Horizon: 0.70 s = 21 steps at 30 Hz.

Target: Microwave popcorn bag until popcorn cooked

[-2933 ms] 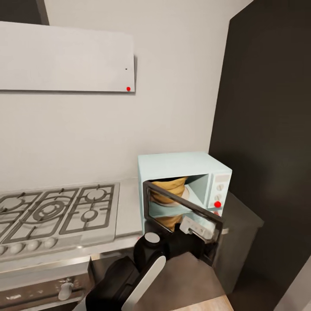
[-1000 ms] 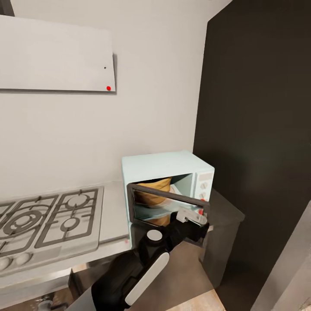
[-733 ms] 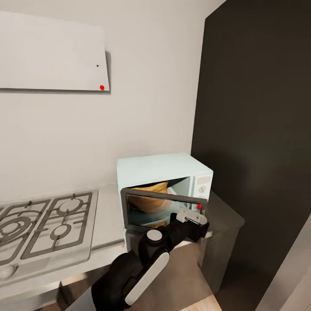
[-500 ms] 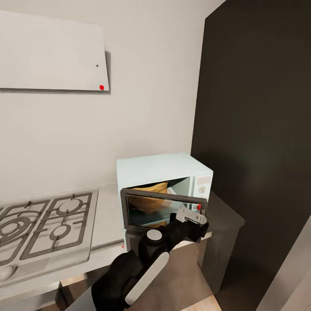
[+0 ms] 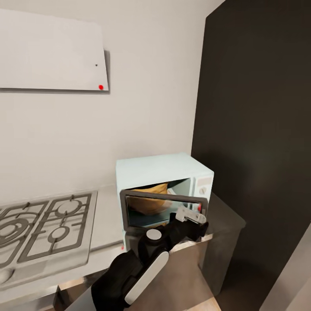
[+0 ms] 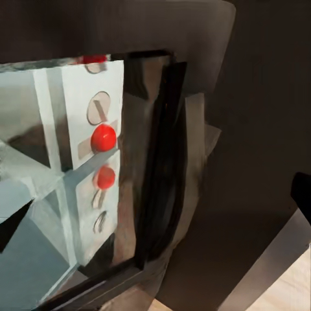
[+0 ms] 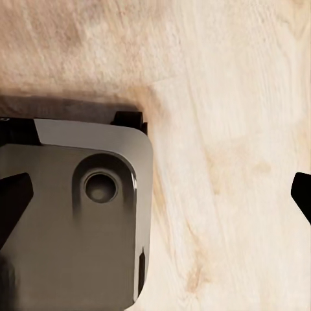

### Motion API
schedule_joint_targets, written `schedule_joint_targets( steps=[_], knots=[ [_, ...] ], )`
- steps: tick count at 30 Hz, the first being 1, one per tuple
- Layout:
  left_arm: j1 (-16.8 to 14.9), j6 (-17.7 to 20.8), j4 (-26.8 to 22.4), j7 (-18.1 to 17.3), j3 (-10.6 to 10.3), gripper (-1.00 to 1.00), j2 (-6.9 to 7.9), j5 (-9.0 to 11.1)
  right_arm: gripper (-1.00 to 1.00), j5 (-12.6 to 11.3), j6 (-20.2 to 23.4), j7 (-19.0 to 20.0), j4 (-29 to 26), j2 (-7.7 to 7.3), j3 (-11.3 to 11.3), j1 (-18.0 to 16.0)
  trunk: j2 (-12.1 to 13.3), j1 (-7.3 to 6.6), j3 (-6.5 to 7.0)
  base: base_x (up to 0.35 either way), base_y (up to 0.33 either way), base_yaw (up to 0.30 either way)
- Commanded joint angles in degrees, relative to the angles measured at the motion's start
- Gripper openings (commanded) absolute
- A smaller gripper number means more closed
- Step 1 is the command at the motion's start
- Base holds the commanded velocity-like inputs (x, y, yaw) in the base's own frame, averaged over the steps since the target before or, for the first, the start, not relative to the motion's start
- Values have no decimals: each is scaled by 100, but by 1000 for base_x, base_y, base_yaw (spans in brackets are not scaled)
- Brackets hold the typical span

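- The microwave (image 5: 162,190) door (image 5: 162,211) has swung nearer shut than a moment ago, pushed by the left claw (image 5: 190,216); claw spread unclear.
- The popcorn bag (image 5: 149,199) sits inside; heating comes next.

Head view: even, soft light, pale wall (image 5: 147,86) bright, dark cabinet (image 5: 259,129) at right nearly featureless. Hood (image 5: 47,52) casts a soft shadow below and right. Worktop (image 5: 108,216) glossy with faint reflections. Render slightly soft. Wrist views: dim, blurred close up; floor (image 7: 227,129) evenly lit.
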Motion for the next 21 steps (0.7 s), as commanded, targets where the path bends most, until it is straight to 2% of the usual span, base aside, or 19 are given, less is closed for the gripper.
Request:
schedule_joint_targets(
  steps=[1,14,21],
  knots=[
    [-7,21,-4,57,-4,100,0,37,100,19,6,18,7,0,10,-7,-5,3,-8,240,0,0],
    [-7,21,4,57,-5,100,0,37,100,19,0,18,7,0,10,-7,-5,3,-8,247,0,0],
    [-7,21,-5,57,-6,100,0,45,100,19,1,18,7,0,10,-7,-5,3,-8,38,0,0]
  ],
)
